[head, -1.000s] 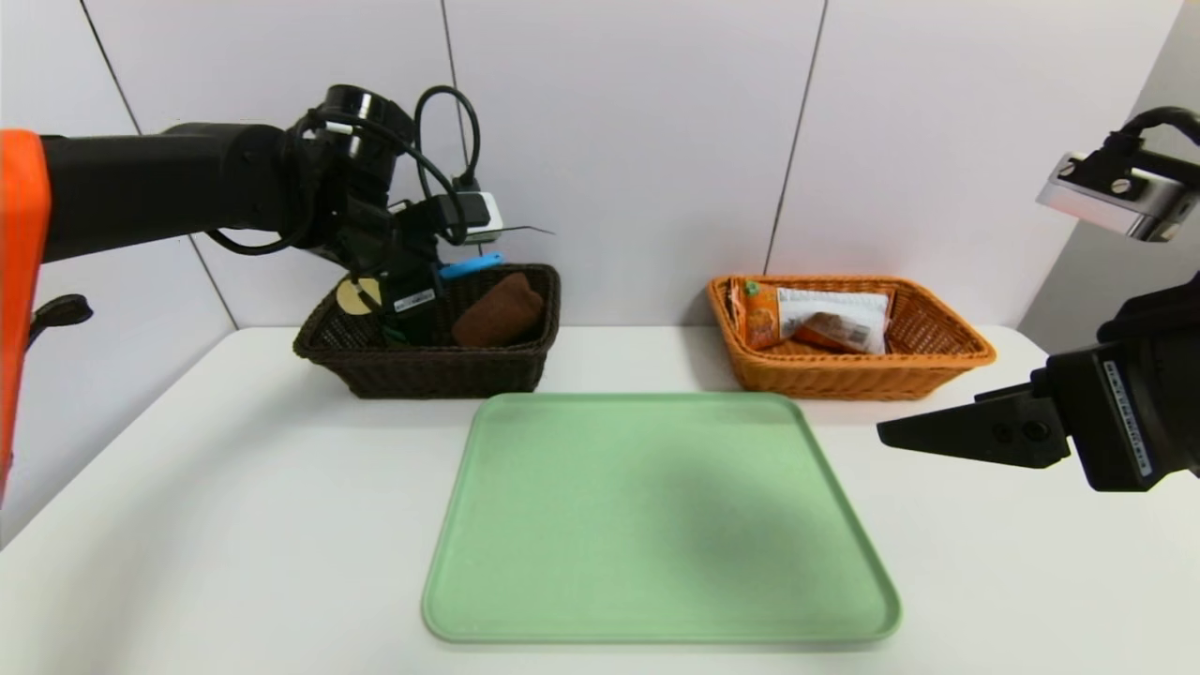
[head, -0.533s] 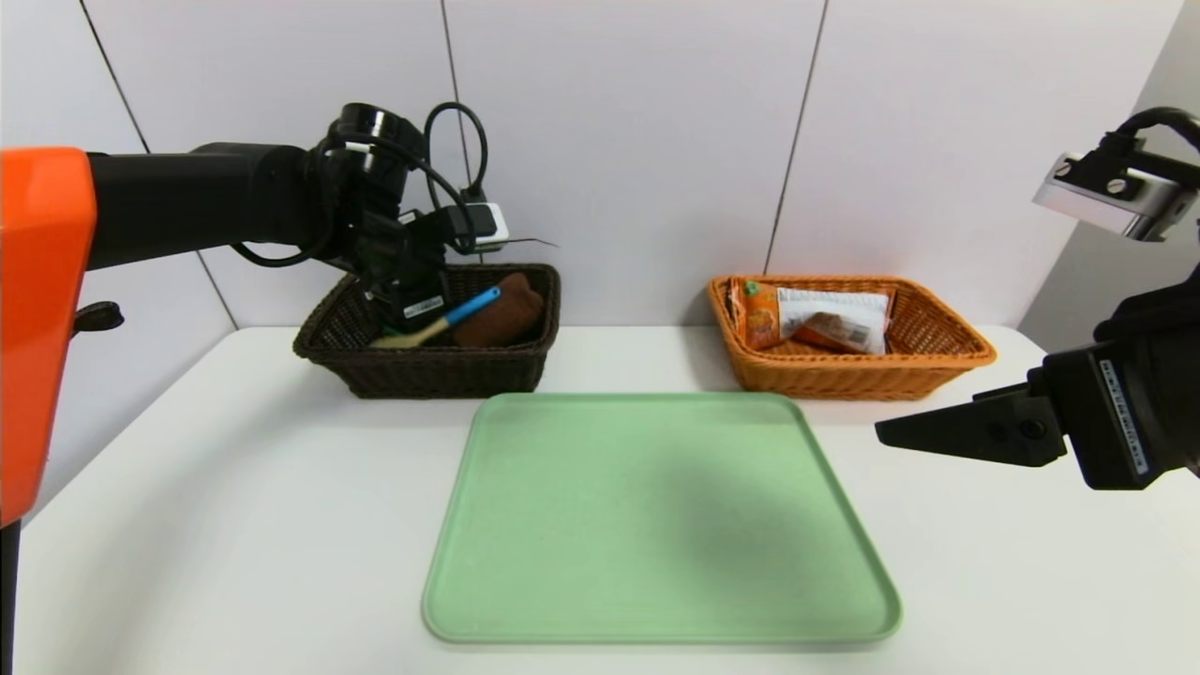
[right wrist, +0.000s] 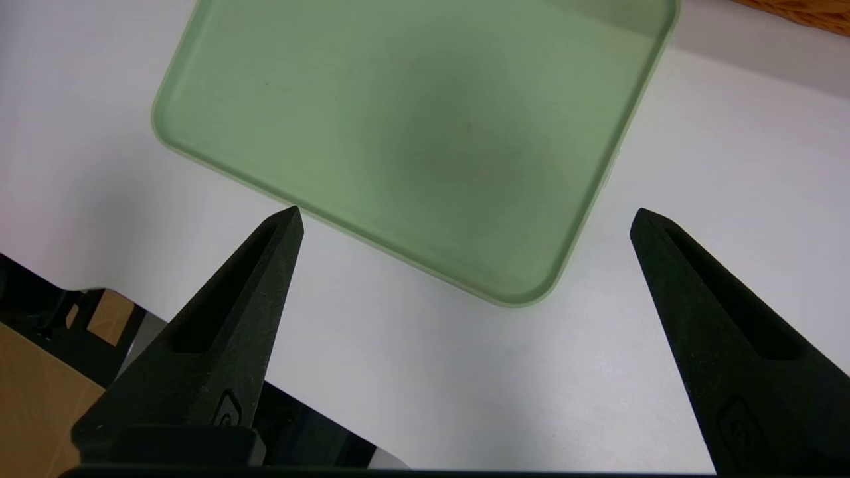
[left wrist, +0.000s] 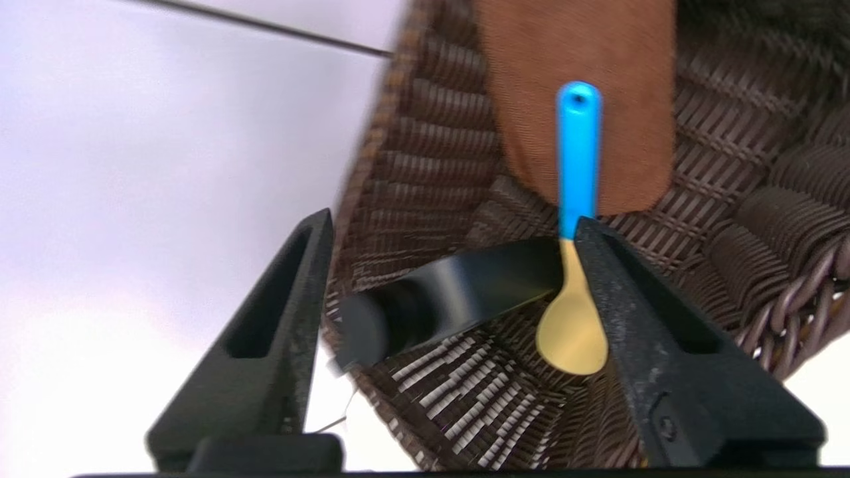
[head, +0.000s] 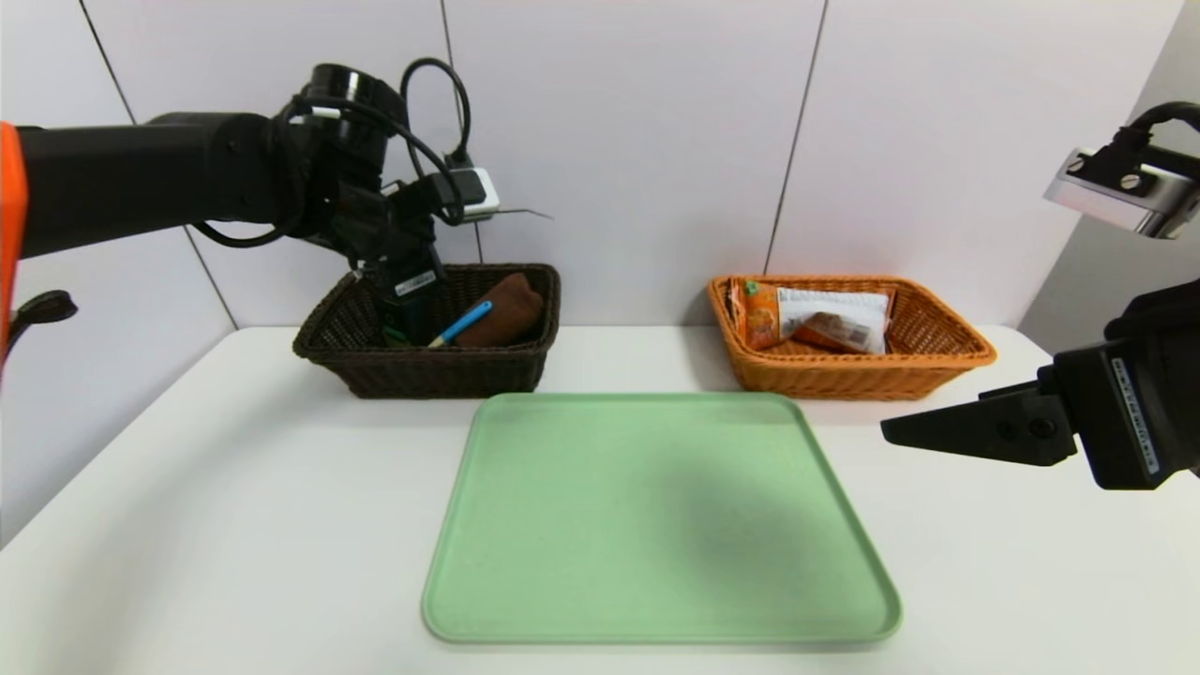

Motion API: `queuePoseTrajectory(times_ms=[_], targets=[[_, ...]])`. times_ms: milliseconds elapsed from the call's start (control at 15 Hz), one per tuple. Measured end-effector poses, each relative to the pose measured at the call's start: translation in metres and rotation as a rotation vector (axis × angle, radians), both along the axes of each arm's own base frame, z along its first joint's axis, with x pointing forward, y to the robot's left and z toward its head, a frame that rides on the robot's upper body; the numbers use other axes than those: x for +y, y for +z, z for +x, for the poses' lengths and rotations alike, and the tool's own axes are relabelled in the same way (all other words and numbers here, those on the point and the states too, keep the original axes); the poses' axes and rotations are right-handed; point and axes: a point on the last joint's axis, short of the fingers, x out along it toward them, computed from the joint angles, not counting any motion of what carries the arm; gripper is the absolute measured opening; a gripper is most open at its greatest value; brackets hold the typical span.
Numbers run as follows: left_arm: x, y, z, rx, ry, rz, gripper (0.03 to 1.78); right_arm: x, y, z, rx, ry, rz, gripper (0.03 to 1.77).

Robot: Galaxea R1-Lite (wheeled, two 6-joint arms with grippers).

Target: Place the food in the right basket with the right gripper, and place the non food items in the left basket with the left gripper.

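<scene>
My left gripper (head: 412,314) hangs open over the left basket (head: 427,370), the dark brown one. In the left wrist view its jaws (left wrist: 451,219) stand apart with nothing clamped. The yellow spoon (left wrist: 572,328) with a blue handle (head: 461,323) lies loose in that basket beside one finger, resting against the folded brown cloth (head: 503,305). The dark pump bottle (left wrist: 451,292) lies beneath the jaws. The orange-and-white snack packet (head: 830,319) lies in the right basket (head: 853,375), the orange-tan one. My right gripper (head: 937,436) is open and empty, low at the right.
A bare green tray (head: 656,516) lies in the middle of the white table, between me and both baskets. The right gripper (right wrist: 465,212) hovers over the table near a tray corner (right wrist: 531,292). A white wall rises close behind the baskets.
The left gripper opened and let go of the spoon, which dropped into the dark basket against the cloth. The left wrist then rose slightly. The right arm stayed put.
</scene>
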Motion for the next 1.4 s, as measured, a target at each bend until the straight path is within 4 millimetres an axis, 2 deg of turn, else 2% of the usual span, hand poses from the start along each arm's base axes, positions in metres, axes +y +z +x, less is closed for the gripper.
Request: queuePoseTrajectory(times_ms=[200, 400, 600, 733, 933, 1200, 1400], targets=[[0.008, 0.035, -0.029, -0.041, 0.057, -0.127, 1.44, -0.003, 0.003, -0.005, -0.018, -0.001, 0.005, 1.70], [0.022, 0.068, -0.077, 0.004, 0.166, -0.316, 1.53, -0.011, 0.005, -0.013, -0.039, -0.022, -0.005, 1.70], [0.052, 0.083, -0.125, 0.099, 0.381, -0.554, 1.58, -0.021, -0.002, -0.022, -0.074, -0.120, -0.082, 1.70], [0.077, 0.082, -0.152, 0.131, 0.542, -0.669, 1.61, -0.032, -0.004, -0.029, -0.094, -0.181, -0.108, 1.70], [0.101, 0.075, -0.201, 0.128, 0.665, -0.711, 1.64, -0.056, -0.005, -0.048, -0.141, -0.259, -0.125, 1.70], [0.109, 0.066, -0.280, 0.076, 0.706, -0.722, 1.67, -0.082, -0.003, -0.093, -0.241, -0.305, -0.135, 1.70], [0.110, 0.047, -0.338, 0.040, 0.711, -0.722, 1.67, -0.096, -0.003, -0.129, -0.337, -0.368, -0.112, 1.70]])
